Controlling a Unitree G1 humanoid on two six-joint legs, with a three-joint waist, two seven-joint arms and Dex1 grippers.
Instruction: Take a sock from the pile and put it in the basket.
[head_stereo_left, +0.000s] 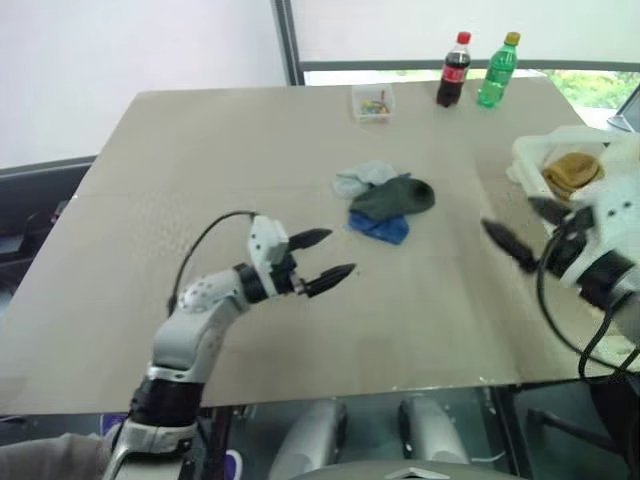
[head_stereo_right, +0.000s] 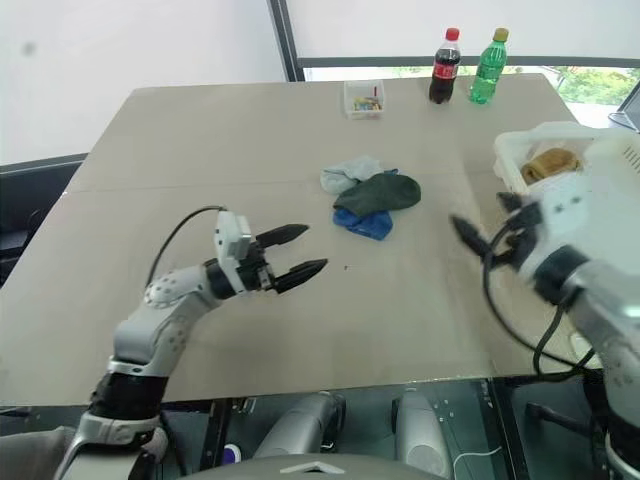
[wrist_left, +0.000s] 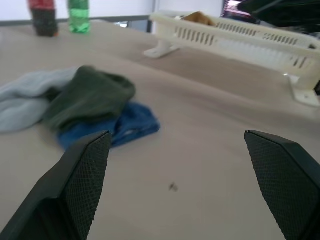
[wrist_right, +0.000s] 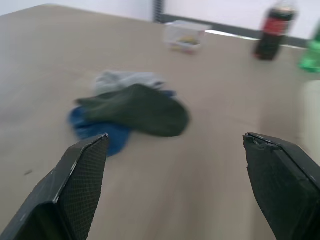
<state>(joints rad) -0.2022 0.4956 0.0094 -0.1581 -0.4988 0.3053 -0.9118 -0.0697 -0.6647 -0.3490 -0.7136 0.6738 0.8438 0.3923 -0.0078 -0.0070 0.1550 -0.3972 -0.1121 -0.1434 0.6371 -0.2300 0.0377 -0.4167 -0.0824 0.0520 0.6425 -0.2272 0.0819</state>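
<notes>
The pile (head_stereo_left: 385, 205) lies in the middle of the table: a dark green sock (head_stereo_left: 397, 196) on top of a blue one (head_stereo_left: 380, 228), with a pale grey-blue one (head_stereo_left: 360, 178) behind. The cream-white basket (head_stereo_left: 527, 152) stands at the table's right edge and holds a mustard-yellow sock (head_stereo_left: 572, 172). My left gripper (head_stereo_left: 340, 253) hovers open and empty, short of the pile on its near left. My right gripper (head_stereo_left: 508, 216) is open and empty between the pile and the basket, pointing toward the socks (wrist_right: 131, 108).
At the far edge stand a cola bottle (head_stereo_left: 453, 70), a green bottle (head_stereo_left: 497, 70) and a small clear plastic box (head_stereo_left: 372, 103). Bare tabletop surrounds the pile. The table's near edge runs just below my arms.
</notes>
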